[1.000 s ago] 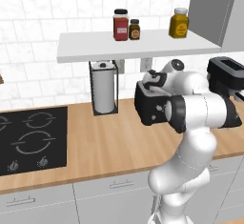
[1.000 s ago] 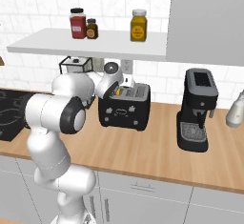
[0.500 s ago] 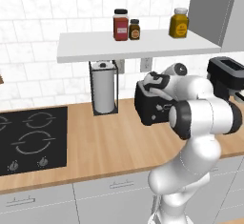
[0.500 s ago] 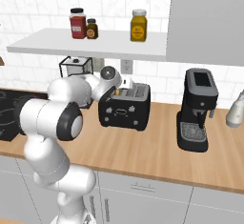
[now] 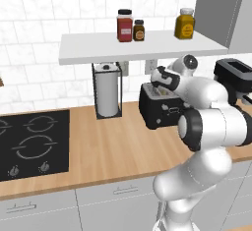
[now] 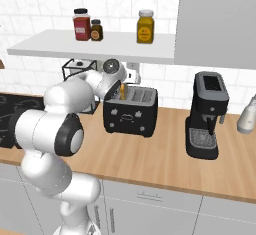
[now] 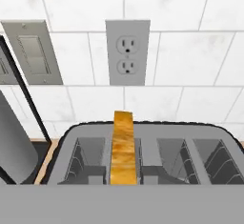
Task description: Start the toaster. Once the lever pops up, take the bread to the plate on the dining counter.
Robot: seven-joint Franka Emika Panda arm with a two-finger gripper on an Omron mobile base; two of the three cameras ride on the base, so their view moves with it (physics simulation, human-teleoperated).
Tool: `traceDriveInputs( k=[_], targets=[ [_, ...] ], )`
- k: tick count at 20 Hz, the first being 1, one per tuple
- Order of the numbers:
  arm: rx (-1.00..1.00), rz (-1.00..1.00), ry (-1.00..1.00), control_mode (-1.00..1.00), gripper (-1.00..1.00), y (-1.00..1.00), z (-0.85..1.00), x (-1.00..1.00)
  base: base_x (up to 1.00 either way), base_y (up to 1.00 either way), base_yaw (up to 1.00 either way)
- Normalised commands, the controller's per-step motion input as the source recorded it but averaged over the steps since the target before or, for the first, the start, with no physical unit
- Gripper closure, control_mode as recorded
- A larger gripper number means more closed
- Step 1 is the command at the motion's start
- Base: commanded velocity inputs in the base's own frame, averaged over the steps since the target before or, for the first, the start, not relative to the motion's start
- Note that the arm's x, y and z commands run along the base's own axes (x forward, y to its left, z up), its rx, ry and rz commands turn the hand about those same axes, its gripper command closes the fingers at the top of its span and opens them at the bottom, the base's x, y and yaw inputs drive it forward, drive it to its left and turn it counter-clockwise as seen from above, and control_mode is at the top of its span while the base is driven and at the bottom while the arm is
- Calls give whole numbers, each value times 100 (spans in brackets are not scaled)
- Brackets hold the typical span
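Observation:
The black toaster (image 5: 162, 112) (image 6: 129, 114) stands on the wood worktop by the tiled wall. The bread (image 6: 122, 90) (image 7: 124, 147), a tan slice seen edge on, sticks up out of a left slot of the toaster (image 7: 190, 137). My gripper (image 6: 121, 96) (image 5: 158, 85) reaches down over that slot from the left side and is shut on the bread; the fingertips themselves are hidden. The slots to the right look bare. The plate and the dining counter are out of view.
A tall black coffee machine (image 6: 207, 114) stands right of the toaster. A paper-towel holder (image 5: 107, 90) stands to its left, and the black hob (image 5: 29, 141) lies further left. A shelf with jars (image 5: 138, 45) hangs overhead. A wall socket (image 7: 127, 51) is behind.
The elbow has swung lower and nearer to the cameras while the hand stays at the toaster. The bread stands slightly higher out of its slot.

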Motion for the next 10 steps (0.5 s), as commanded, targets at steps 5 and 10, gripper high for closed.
traceDriveInputs(
  k=[5, 10],
  targets=[
    [-2, 0, -8, -100, 100, 24, 14, -33, 0, 0, 0],
    [0, 0, -7, -100, 100, 1, 30, -34, 0, 0, 0]
  ],
)
